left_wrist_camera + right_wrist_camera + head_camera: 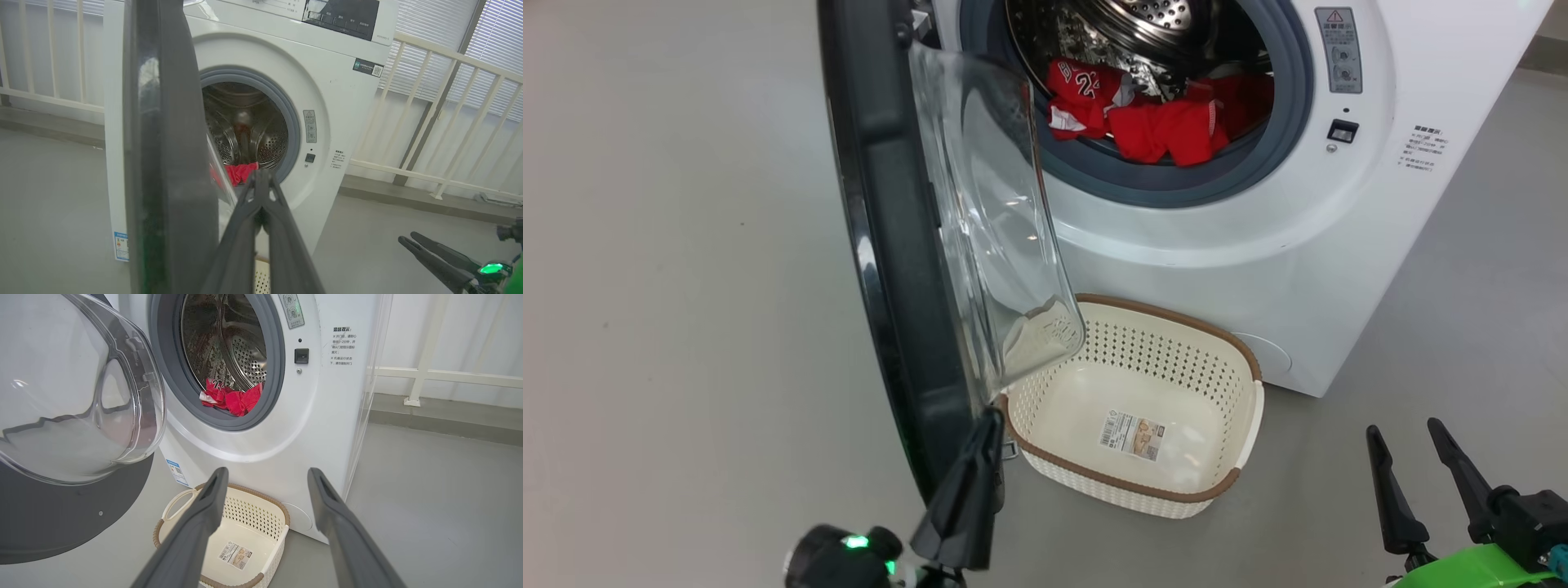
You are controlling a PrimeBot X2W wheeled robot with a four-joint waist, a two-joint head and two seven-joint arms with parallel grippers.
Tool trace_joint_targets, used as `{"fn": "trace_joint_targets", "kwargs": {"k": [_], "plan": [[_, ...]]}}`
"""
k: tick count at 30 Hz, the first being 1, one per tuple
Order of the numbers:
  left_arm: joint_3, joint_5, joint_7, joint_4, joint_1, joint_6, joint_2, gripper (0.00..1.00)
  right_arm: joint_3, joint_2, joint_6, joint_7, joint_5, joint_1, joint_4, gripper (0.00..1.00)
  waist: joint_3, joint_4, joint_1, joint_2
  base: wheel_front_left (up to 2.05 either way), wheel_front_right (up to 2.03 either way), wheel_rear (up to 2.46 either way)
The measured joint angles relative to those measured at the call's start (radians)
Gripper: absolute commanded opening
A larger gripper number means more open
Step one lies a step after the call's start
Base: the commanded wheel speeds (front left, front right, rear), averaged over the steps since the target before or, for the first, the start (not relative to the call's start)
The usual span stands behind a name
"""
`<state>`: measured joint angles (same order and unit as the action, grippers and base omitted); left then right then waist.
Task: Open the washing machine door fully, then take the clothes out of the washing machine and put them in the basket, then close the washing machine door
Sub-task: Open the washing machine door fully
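My left tool (988, 418) is closed with nothing in it. Its tips are right by the bottom edge of the door (890, 245), but I cannot tell if they touch. My right tool (1403, 426) is open and sits well away, low on the right.

The door is big and stiff and swings out from the washer (1258, 269). I think the glass is slippery, so I would push on the black rim.

The clothes (1168, 126) lie at the front of the drum. They look soft and light, so I would pinch a bunched fold. The basket (1176, 490) waits below.

The head view shows a white number on the clothes. The left wrist view shows the door edge-on. The right wrist view shows its glass bowl (73, 396) from the inside.
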<state>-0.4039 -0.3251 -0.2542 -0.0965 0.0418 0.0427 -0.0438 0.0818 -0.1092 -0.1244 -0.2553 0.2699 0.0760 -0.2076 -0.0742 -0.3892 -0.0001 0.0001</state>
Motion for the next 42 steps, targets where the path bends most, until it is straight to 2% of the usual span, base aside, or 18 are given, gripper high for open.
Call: {"fn": "trace_joint_targets", "kwargs": {"k": [7, 21, 42], "plan": [[-0.022, -0.049, 0.0, 0.135, 0.01, 0.0, -0.003, 0.0, -0.001, 0.0, 0.0, 0.0, -0.002, -0.002, 0.001, 1.0, -0.011, 0.007, 0.0, 0.0, 0.0, 0.0, 0.0], [0.023, -0.064, 0.0, 0.185, 0.044, 0.002, 0.004, 0.0, -0.002, 0.0, 0.0, 0.0, -0.016, -0.004, 0.007, 1.0, -0.02, 0.004, 0.0, 0.0, 0.0, 0.0, 0.0], [0.337, 0.002, 0.0, 0.215, 0.019, 0.008, 0.008, 0.0, -0.01, 0.0, 0.0, 0.0, -0.016, -0.004, 0.016, 1.0, -0.033, -0.011, 0.0, 0.0, 0.0, 0.0, 0.0]]}}
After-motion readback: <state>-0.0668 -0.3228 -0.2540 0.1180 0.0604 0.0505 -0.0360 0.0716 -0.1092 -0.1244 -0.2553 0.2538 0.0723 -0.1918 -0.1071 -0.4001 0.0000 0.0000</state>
